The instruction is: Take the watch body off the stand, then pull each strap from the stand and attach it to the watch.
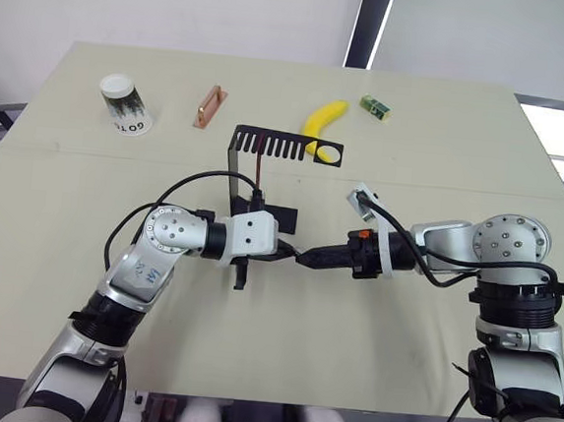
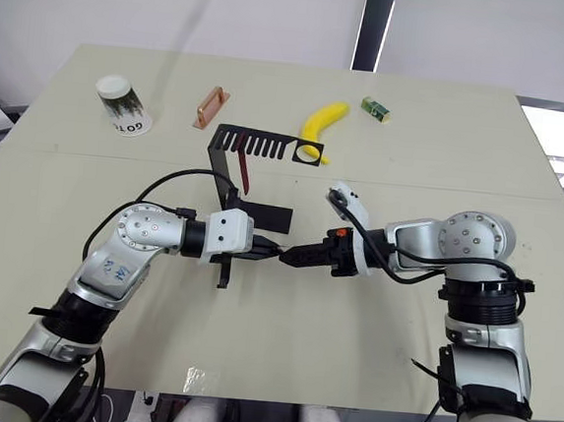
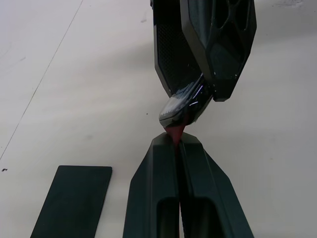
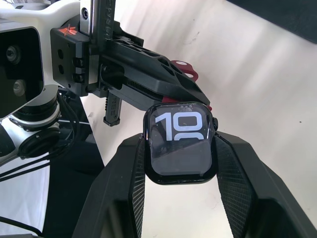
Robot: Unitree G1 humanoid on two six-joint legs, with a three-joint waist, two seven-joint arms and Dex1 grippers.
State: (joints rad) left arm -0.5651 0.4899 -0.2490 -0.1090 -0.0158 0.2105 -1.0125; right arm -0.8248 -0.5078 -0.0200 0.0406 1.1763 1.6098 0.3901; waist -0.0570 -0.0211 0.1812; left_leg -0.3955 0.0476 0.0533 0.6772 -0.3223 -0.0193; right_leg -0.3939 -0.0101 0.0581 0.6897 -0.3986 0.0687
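Observation:
My two grippers meet tip to tip over the middle of the table, just in front of the stand (image 1: 234,167). In the right wrist view the right gripper (image 4: 181,140) is shut on the watch body (image 4: 181,144), whose screen shows light digits. My left gripper (image 3: 176,141) is shut on a dark red strap (image 3: 174,133), and the strap's end touches the edge of the watch body (image 3: 181,106). A second dark red strap (image 2: 245,168) hangs from the stand's comb-slotted top arm (image 1: 288,144). The stand's flat base (image 3: 74,198) lies beside my left gripper.
Along the far side of the table lie an upside-down paper cup (image 1: 126,105), a copper-coloured bar (image 1: 209,106), a banana (image 1: 323,124) and a small green box (image 1: 375,106). The banana lies right behind the stand's round hole.

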